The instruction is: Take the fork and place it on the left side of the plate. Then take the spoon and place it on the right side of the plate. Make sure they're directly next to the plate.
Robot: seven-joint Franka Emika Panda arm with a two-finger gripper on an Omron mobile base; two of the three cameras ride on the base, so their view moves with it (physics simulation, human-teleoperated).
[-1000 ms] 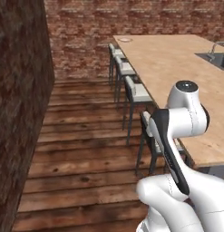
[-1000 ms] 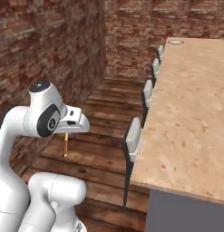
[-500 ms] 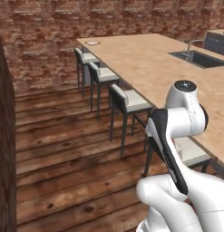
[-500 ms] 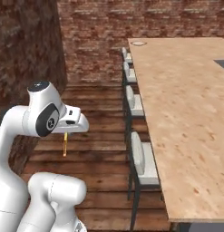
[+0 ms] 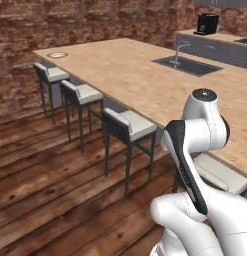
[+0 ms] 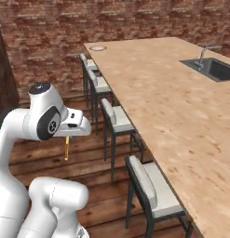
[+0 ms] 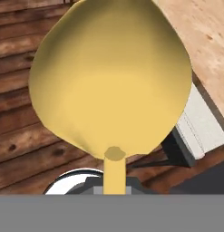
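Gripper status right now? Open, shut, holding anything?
Gripper: shut on the spoon; its yellow bowl looms close in the hand view, and the thin handle hangs below the hand in the right base view.

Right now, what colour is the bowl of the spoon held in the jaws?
Yellow-gold, plain and unpatterned. The spoon shows best in the hand view.
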